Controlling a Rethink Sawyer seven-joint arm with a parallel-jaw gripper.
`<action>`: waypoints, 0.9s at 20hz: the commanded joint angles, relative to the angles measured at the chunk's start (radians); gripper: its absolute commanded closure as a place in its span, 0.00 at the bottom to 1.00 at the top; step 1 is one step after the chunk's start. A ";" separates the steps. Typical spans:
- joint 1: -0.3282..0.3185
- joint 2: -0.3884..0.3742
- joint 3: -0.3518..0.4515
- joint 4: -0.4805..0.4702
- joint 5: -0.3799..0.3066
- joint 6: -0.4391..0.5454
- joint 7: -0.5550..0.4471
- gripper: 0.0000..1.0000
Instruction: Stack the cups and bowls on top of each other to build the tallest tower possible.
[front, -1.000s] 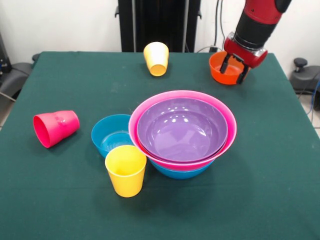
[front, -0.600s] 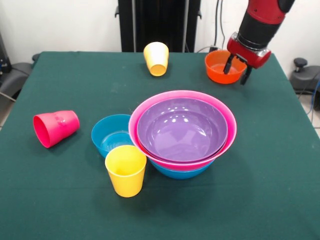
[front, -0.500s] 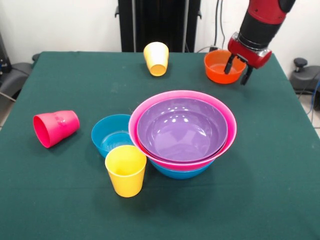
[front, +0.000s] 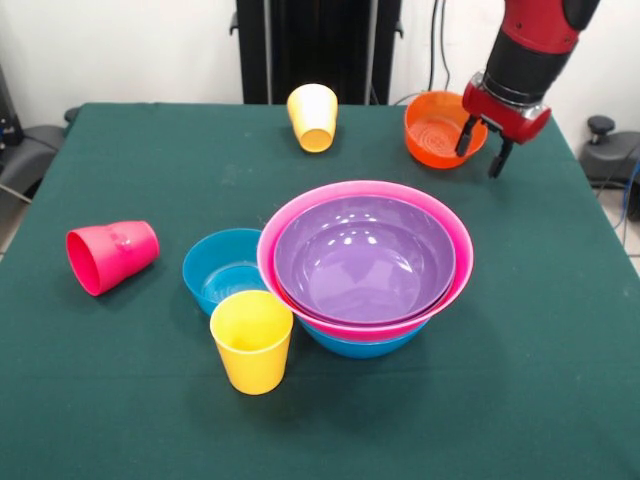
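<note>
My gripper is at the table's far right, open over the right rim of an orange bowl, one finger inside and one outside. The bowl is tipped, its opening turned toward the camera. At mid-table stands the tower: a blue bowl lowest, a big pink bowl in it, a purple bowl on top. A small blue bowl touches its left side. One yellow cup stands upright in front, another yellow cup lies at the far side. A red-pink cup lies at the left.
The green table ends close behind the orange bowl. The black pedestal stands behind the far edge. A dark chair base sits off the right edge.
The gripper has shifted a little to the right. The orange bowl has tipped up, its opening turning toward the camera. Nothing else has moved.
</note>
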 joint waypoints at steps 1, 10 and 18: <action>0.010 0.049 0.134 -0.018 0.045 -0.020 0.212 0.00; 0.064 -0.074 0.010 0.002 0.003 0.199 0.198 0.00; 0.064 -0.134 -0.025 0.011 -0.017 0.278 0.176 0.00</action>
